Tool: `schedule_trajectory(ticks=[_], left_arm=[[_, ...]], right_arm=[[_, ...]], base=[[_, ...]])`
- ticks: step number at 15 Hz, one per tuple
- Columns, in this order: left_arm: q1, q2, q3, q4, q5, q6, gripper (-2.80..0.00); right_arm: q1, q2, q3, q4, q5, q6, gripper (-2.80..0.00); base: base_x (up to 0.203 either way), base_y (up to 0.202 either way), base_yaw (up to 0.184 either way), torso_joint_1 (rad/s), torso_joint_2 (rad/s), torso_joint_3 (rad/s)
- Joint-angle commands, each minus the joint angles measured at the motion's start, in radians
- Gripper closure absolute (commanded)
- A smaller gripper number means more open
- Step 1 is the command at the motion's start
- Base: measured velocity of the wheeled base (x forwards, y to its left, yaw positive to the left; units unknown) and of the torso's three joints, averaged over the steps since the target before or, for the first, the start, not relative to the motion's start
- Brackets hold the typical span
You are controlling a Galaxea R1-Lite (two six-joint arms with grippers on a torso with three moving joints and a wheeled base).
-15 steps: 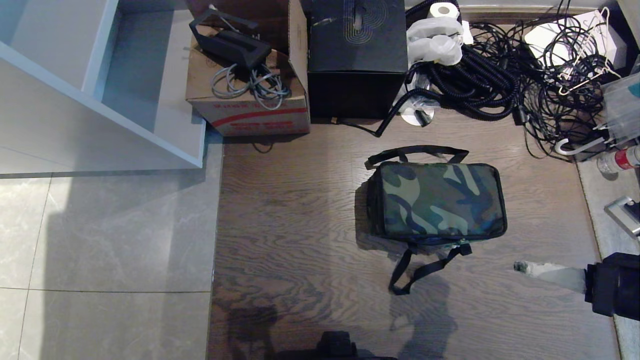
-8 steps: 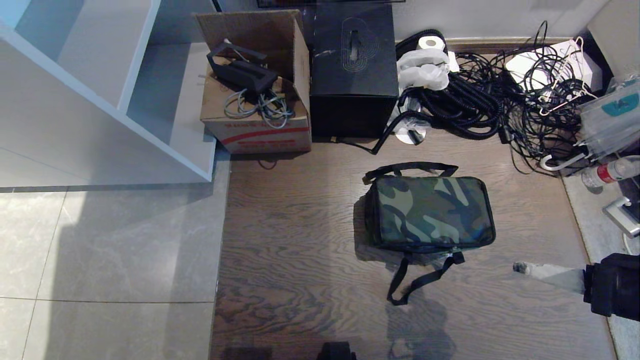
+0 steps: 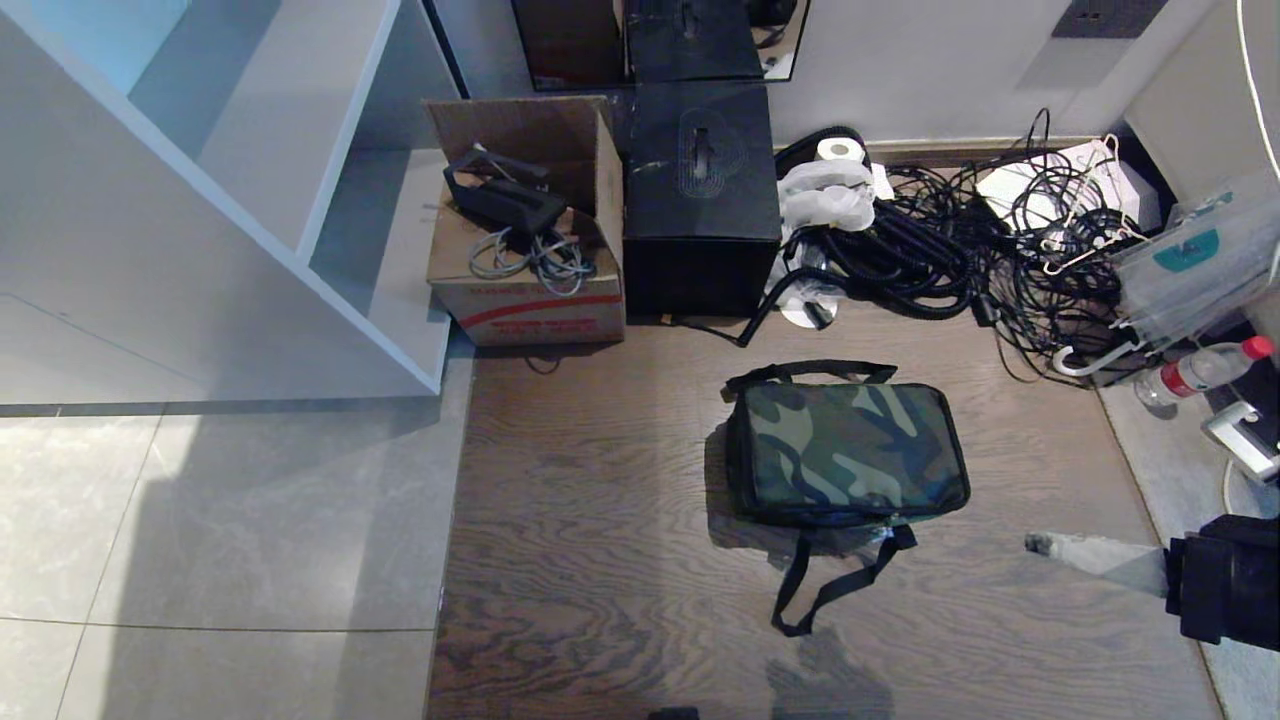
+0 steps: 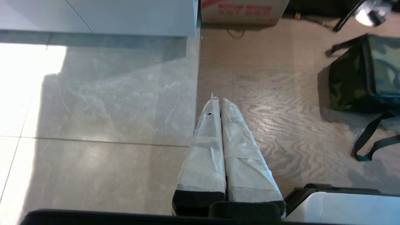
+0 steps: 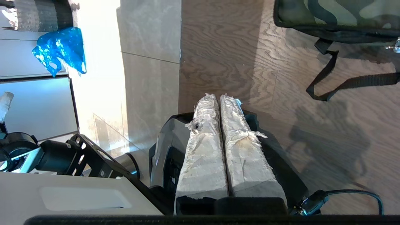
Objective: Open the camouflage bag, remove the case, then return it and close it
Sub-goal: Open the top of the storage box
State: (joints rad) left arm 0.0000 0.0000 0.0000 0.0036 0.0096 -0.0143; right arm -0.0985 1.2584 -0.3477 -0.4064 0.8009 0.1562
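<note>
Although the bag lies closed on the wood floor, neither gripper is yet near it, so the approach is what the coming move is judged to turn on. The right gripper is seen at the head view's right edge, with its wrapped fingers pressed together and nothing held between them. From it the bag lies forward and to the left, well apart, with bare floor between. The left gripper is likewise closed and empty; it is not seen in the head view, and in its own wrist view the bag appears only at the far edge, well apart. The right arm is therefore judged the nearer of the two and the likelier to be used first.

The bag's long axis is laid across the head view, side to side, so that one long side is turned toward the robot. A strap trails in a loop from that near side onto the floor, and a second strap is arched along the far side.

The bag is a soft, rounded rectangle in green, brown, black and tan camouflage with black edging. Its top panel is seen flat and shut. A small pale metal piece is glimpsed at the near edge in the right wrist view; whether it is the zip pull cannot be told. No case is seen.
</note>
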Motion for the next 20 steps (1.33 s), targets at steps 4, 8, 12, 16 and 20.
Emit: schedule_trajectory(ticks=[4, 8, 12, 16, 20], left_arm=[[0.0, 0.0, 0.0, -0.001, 0.0, 0.0, 0.0], [0.0, 0.0, 0.0, -0.001, 0.0, 0.0, 0.0], [0.0, 0.0, 0.0, -0.001, 0.0, 0.0, 0.0], [0.0, 0.0, 0.0, -0.001, 0.0, 0.0, 0.0], [0.0, 0.0, 0.0, -0.001, 0.0, 0.0, 0.0]], right_arm=[[-0.001, 0.051, 0.001, -0.003, -0.05, -0.005, 0.0], [0.0, 0.134, -0.023, -0.005, -0.052, -0.077, 0.0], [-0.001, 0.326, -0.023, -0.126, -0.197, -0.158, 0.0], [-0.015, 0.523, -0.004, -0.388, -0.313, -0.198, 0.0], [-0.048, 0.615, -0.078, -0.375, -0.343, -0.193, 0.0]], base=[[0.0, 0.0, 0.0, 0.001, 0.0, 0.087], [0.0, 0.0, 0.0, 0.0, 0.0, 0.0], [0.0, 0.0, 0.0, 0.0, 0.0, 0.0], [0.0, 0.0, 0.0, 0.0, 0.0, 0.0], [0.0, 0.0, 0.0, 0.0, 0.0, 0.0]])
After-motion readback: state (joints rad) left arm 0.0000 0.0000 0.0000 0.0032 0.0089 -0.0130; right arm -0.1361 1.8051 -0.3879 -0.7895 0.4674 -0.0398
